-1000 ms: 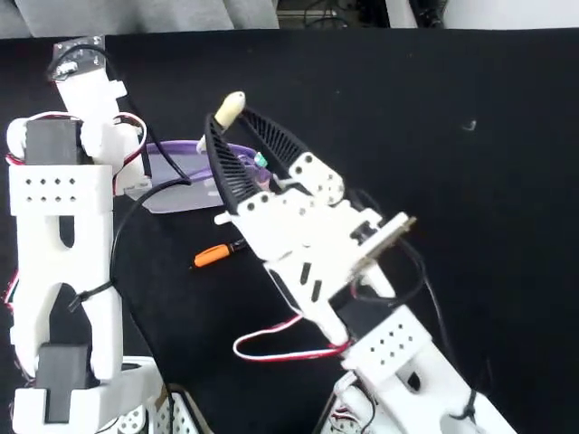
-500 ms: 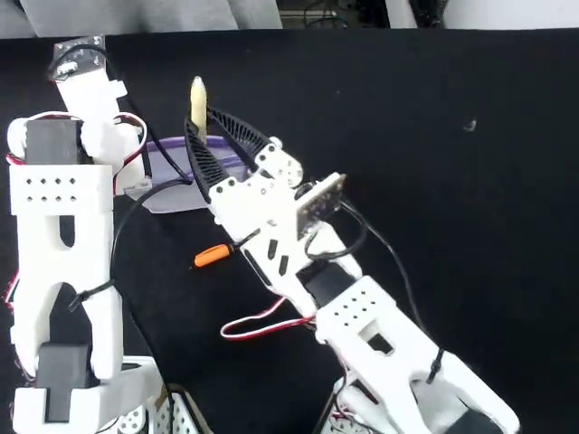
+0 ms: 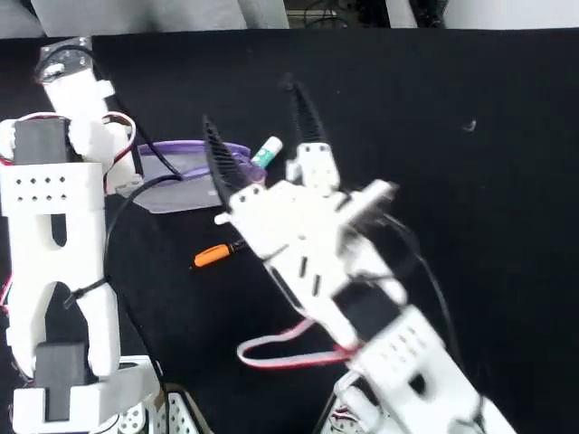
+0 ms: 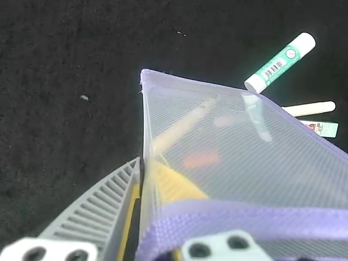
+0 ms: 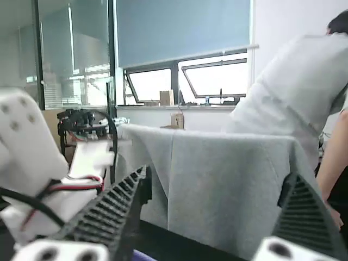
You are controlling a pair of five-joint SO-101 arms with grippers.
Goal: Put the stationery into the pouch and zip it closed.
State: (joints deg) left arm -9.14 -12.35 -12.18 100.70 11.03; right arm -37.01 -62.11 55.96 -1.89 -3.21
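Observation:
A translucent pouch (image 4: 228, 157) with purple trim is held up above the black table, and my left gripper (image 4: 140, 187) is shut on its near edge. Through the mesh I see a cream stick and an orange pen on the table below. A green-and-white glue stick (image 4: 280, 62) and a cream stick (image 4: 310, 109) lie at the pouch's far side. In the high view the pouch (image 3: 185, 167) sits beside the left arm, with the glue stick (image 3: 267, 151) at its right end. My right gripper (image 3: 249, 104) hangs open and empty above them, tilted upward (image 5: 220, 179). The orange pen (image 3: 215, 255) lies in front of the pouch.
The left arm's white body (image 3: 54, 226) stands along the table's left side. The right arm (image 3: 362, 298) crosses the middle, with a red-and-white cable (image 3: 280, 348) looping beside it. A person stands behind a grey cloth (image 5: 217, 185) past the table's far edge.
My right gripper was shut on a cream stick over the pouch; now it is open, empty and swung upward. The left arm has shifted slightly.

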